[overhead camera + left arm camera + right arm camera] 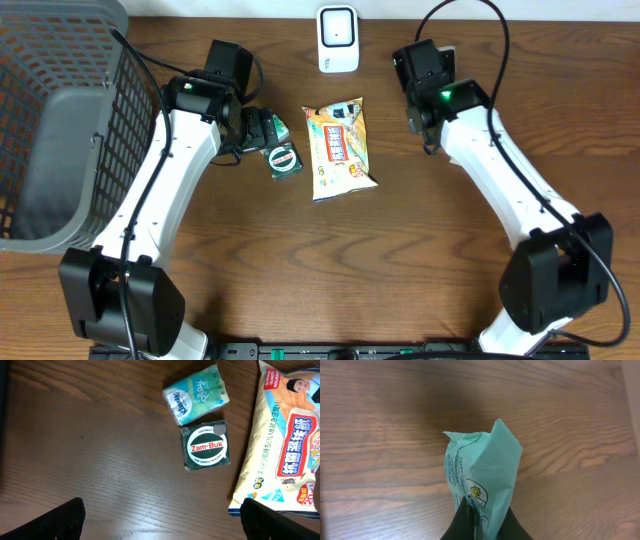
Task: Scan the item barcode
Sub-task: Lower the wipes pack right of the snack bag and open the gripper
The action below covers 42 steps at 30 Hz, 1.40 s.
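Right wrist: right gripper [485, 525] pinches green packet [482, 465], bottom cropped.

White arms [165, 190], blk joints [120, 300], cables [505, 45]

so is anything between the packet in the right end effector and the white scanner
Nothing visible. The right end effector is shut on the green packet, and only bare wood shows between it and the white scanner. The snack bag lies nearer the robot's base, off that line.
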Motion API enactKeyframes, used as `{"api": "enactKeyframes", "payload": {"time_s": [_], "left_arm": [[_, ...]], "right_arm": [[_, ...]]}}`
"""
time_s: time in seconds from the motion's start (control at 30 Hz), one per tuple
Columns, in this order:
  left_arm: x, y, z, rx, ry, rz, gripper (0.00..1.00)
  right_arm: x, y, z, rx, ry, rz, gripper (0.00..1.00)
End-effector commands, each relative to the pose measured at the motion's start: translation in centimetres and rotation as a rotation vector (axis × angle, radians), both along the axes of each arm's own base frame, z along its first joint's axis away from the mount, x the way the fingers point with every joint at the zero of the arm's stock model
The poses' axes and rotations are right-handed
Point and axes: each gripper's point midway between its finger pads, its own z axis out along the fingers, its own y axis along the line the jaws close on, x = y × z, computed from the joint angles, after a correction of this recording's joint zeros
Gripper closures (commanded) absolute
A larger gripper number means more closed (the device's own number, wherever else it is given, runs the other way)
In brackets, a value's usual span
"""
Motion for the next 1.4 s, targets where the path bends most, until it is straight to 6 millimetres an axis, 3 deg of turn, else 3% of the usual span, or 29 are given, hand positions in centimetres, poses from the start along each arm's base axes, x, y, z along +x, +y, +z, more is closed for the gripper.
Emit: {"api": "enactKeyframes", "payload": {"time_s": [0.0, 0.3, 0.47, 0.57, 0.7, 0.83, 0.93, 1.0, 1.1, 1.23, 1.37], "left_arm": [[0.2, 0.3, 0.3, 0.011, -0.008, 0.001, 0.02], [0.2, 0.3, 0.3, 0.011, -0.008, 0.001, 0.02], [0.2, 0.3, 0.3, 0.011, -0.008, 0.001, 0.02], [0.2, 0.3, 0.3, 0.011, -0.008, 0.001, 0.02], [0.2, 0.3, 0.3, 0.011, -0.008, 0.001, 0.02], [0.2, 0.3, 0.3, 0.011, -0.008, 0.001, 0.02], [0.2, 0.3, 0.3, 0.011, -0.008, 0.001, 0.02], [0.2, 0.3, 0.3, 0.011, -0.008, 0.001, 0.02], [0.2, 0.3, 0.3, 0.011, -0.008, 0.001, 0.02], [0.2, 0.3, 0.3, 0.011, -0.008, 0.001, 0.02], [0.2, 0.3, 0.3, 0.011, -0.008, 0.001, 0.02]], "right_arm": [[0.1, -1.2, -2.4, -0.113, 0.046, -0.023, 0.99], [0.4, -0.6, -9.9, -0.183, 0.186, -0.004, 0.99], [0.0, -0.4, -12.1, -0.193, 0.239, 0.005, 0.91], [-0.3, 1.0, -12.8, -0.124, 0.26, 0.037, 0.84], [-0.7, 4.3, -13.5, 0.023, 0.297, 0.104, 0.84], [-0.9, 7.2, -13.0, 0.157, 0.318, 0.161, 0.82], [-0.5, 7.6, -11.3, 0.175, 0.307, 0.167, 0.77], [0.0, 7.5, -9.4, 0.182, 0.287, 0.162, 0.56], [0.7, 7.4, -6.9, 0.221, 0.258, 0.16, 0.34], [1.6, 7.8, -5.4, 0.338, 0.253, 0.195, 0.01], [1.4, 7.5, -5.7, 0.426, 0.305, 0.258, 0.01]]}}
